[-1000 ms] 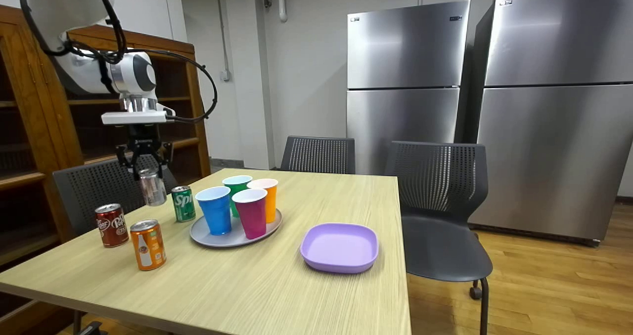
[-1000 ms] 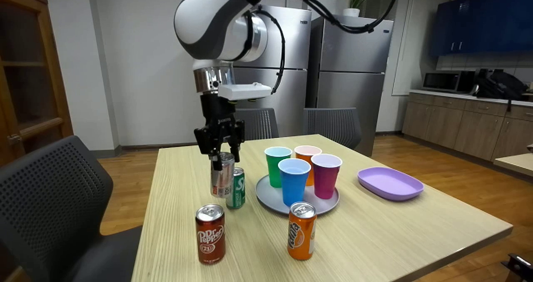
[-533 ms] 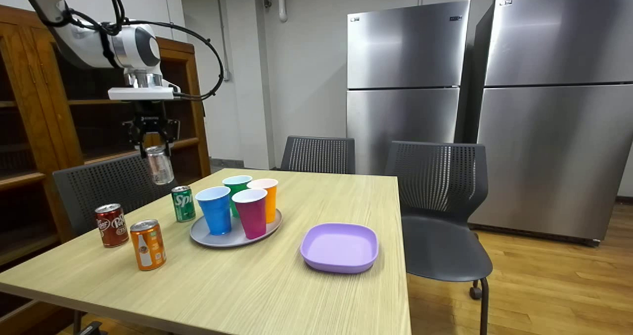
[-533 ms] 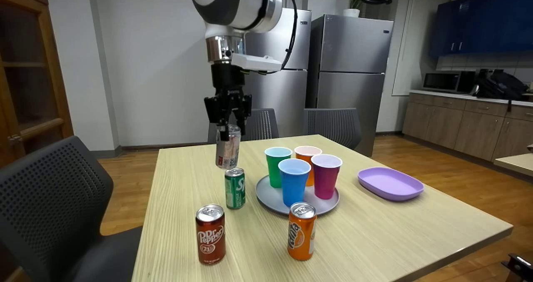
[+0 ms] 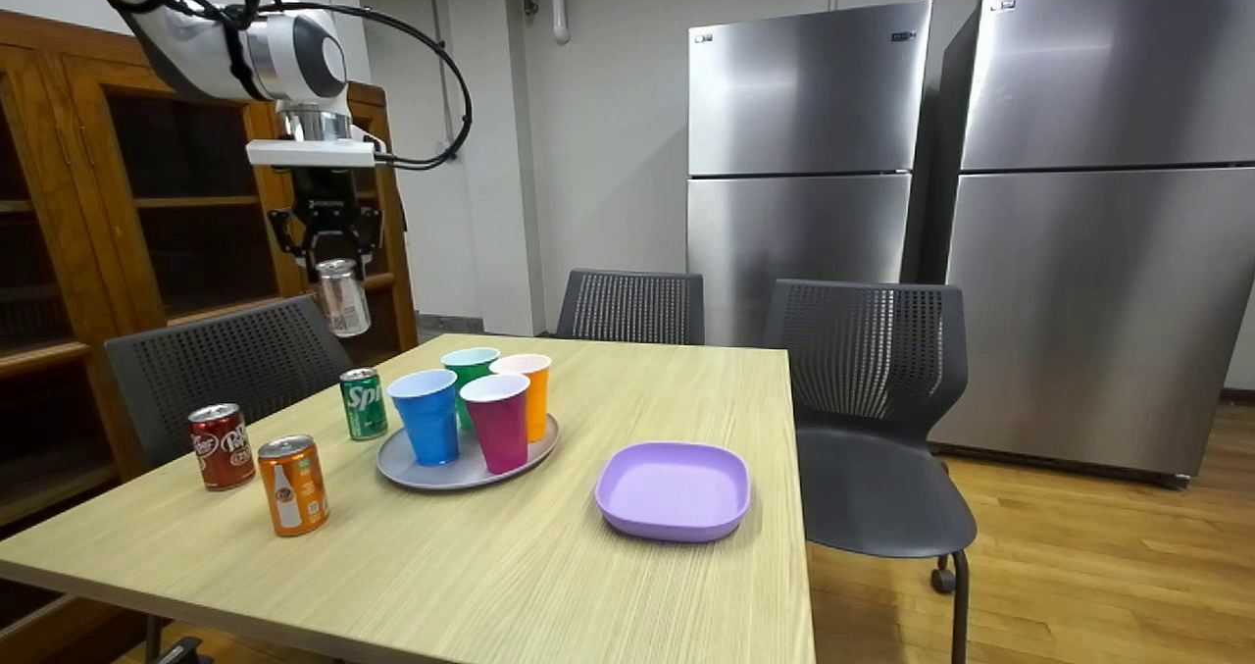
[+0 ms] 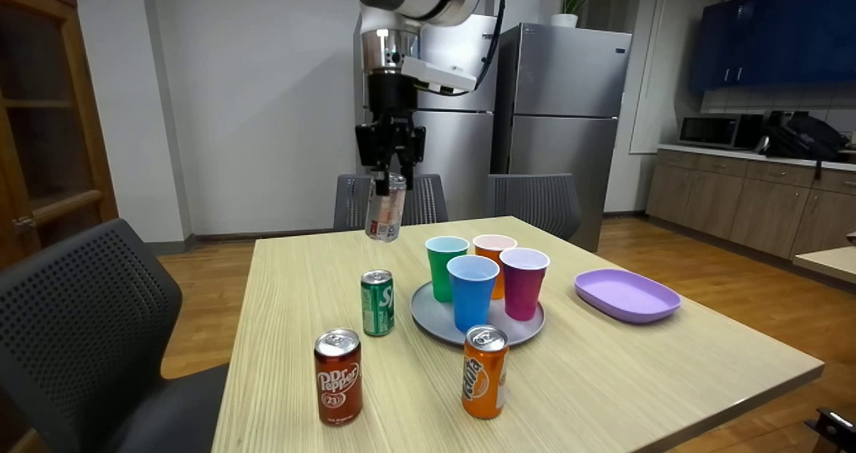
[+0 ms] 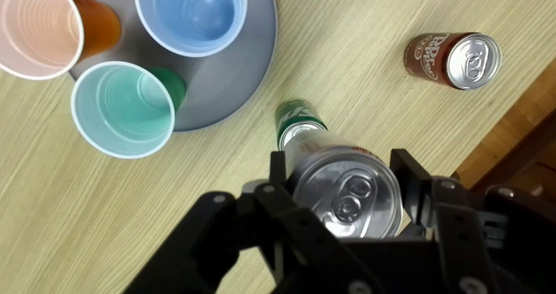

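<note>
My gripper (image 5: pixel 338 264) is closed around the top of a silver soda can (image 5: pixel 344 301), which hangs slightly tilted in the air above the table. In the wrist view the can's lid and pull tab (image 7: pixel 349 196) fill the room between the black fingers (image 7: pixel 278 168). Below it stands a green Sprite can (image 6: pixel 378 306), partly covered by the held can in the wrist view. A dark red Dr Pepper can (image 6: pixel 338 379) and an orange Fanta can (image 6: pixel 485 376) stand upright nearer the table's front. The printing on the held can is hard to read.
A grey round plate (image 5: pixel 402 470) bears several cups: blue (image 5: pixel 426 419), green (image 6: pixel 445 272), orange (image 5: pixel 536 404) and maroon (image 5: pixel 500 429). Farther along the table (image 5: pixel 490 586) lies a purple tray (image 5: pixel 673 527). Dark chairs (image 5: pixel 873 399) surround the table; a wooden cabinet (image 5: pixel 88 281) stands behind the arm.
The gripper has risen with the silver can and shifted to the right in both exterior views, away from the Sprite can, which it partly hid before. The things on the table stayed put.
</note>
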### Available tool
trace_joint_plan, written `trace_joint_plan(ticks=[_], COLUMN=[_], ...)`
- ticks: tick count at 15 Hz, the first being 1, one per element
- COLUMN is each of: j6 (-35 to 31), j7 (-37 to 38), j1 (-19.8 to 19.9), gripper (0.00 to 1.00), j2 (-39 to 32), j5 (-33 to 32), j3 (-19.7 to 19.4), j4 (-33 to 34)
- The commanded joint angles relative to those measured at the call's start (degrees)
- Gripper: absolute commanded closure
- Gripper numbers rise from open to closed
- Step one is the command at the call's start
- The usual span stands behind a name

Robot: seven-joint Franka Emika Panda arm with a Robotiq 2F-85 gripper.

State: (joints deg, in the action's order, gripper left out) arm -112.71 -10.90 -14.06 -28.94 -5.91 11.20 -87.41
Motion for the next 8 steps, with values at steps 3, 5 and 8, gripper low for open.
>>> trace_joint_plan(ticks=[3,5,8], j6=[-0.09,-0.01,-0.02], j7=[-2.27,-2.73,-3.55], j1=[3.11,4.18,5.80], gripper=[0.63,0.63,0.63], j2=[4.86,5.69,7.27], j5=[1.47,1.71,2.13], j3=[-0.35,-0.74,-1.29], j4=[-3.75,-4.35,-5.72])
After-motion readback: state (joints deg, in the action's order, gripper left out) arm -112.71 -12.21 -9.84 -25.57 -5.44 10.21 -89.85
